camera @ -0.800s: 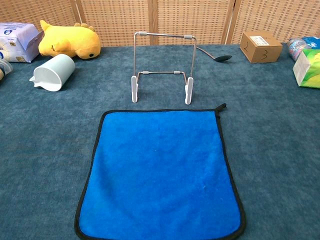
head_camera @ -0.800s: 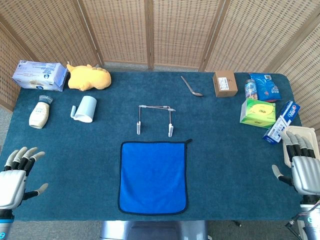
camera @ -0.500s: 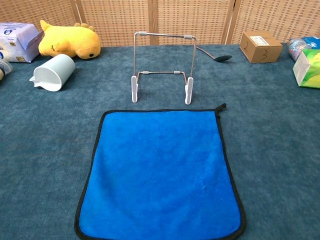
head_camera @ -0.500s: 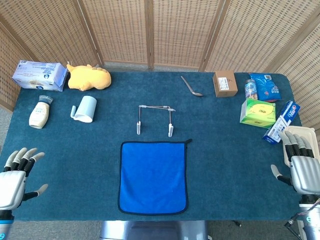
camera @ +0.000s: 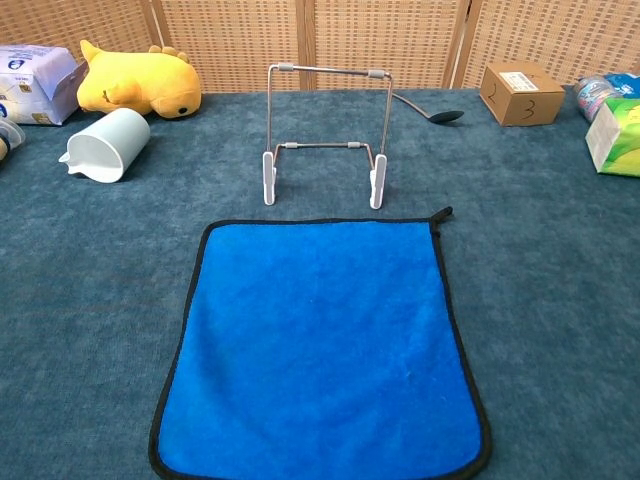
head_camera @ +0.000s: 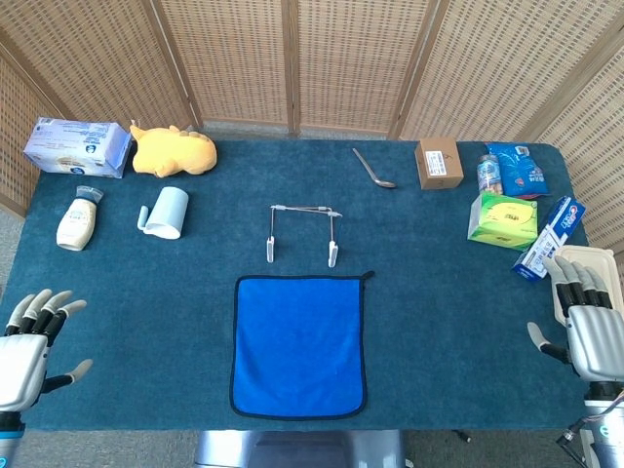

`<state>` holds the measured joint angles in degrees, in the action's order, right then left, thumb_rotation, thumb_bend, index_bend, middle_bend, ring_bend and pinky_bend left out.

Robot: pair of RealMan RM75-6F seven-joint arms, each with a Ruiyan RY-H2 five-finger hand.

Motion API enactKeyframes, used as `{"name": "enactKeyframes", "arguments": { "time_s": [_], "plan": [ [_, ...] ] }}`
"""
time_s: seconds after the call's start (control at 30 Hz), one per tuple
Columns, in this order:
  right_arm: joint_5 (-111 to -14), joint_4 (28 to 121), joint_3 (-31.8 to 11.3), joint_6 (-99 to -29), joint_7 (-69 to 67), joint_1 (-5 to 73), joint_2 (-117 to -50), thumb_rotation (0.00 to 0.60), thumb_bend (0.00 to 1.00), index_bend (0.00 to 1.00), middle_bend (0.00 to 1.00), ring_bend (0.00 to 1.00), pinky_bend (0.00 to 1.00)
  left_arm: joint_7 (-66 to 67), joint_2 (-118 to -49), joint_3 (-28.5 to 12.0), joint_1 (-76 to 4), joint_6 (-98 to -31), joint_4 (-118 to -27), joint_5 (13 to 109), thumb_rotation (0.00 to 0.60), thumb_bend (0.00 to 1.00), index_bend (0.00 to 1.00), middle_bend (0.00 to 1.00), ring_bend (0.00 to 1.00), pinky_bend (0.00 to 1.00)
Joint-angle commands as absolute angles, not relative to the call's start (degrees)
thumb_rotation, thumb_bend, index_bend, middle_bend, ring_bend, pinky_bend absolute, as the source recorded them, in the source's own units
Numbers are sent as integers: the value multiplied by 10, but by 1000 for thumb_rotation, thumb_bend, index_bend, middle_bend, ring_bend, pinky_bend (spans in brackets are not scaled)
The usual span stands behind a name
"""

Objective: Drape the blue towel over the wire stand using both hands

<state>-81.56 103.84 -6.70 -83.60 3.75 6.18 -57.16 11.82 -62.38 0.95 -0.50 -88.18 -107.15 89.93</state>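
Observation:
The blue towel with a black edge lies flat on the table's front middle. Just behind its far edge stands the wire stand, upright on two white feet and bare. My left hand hovers at the table's front left corner, fingers spread and empty. At the front right edge my right hand is likewise open and empty. Both hands are far from the towel, and neither shows in the chest view.
On the left lie a pale blue cup on its side, a squeeze bottle, a yellow plush and a tissue pack. A spoon, brown box, green box and toothpaste box sit at the right.
Both hands have stayed essentially in place. The towel and stand have not moved.

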Motion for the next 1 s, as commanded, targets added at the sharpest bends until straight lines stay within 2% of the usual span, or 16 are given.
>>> {"name": "enactKeyframes", "arguments": {
  "time_s": [0.03, 0.57, 0.77, 1.0],
  "plan": [
    [-824, 1035, -64, -827, 28, 66, -567, 600, 298, 23, 72, 27, 13, 123, -620, 10, -11, -873, -1069, 903, 600, 230, 227, 173, 108, 82],
    [-899, 1028, -60, -750, -44, 132, -542, 600, 281, 56, 76, 37, 53, 89, -619, -1, -113, -756, -1032, 963, 600, 229, 274, 224, 150, 104],
    [-943, 1001, -51, -716, -40, 170, -577, 600, 244, 56, 83, 37, 53, 72, -625, -13, -130, -766, -1036, 977, 600, 231, 281, 238, 162, 111],
    [-981, 966, -36, -693, -36, 202, -629, 600, 239, 60, 91, 37, 53, 63, -611, -9, -119, -794, -1064, 978, 600, 230, 281, 239, 162, 111]
  ]
}}
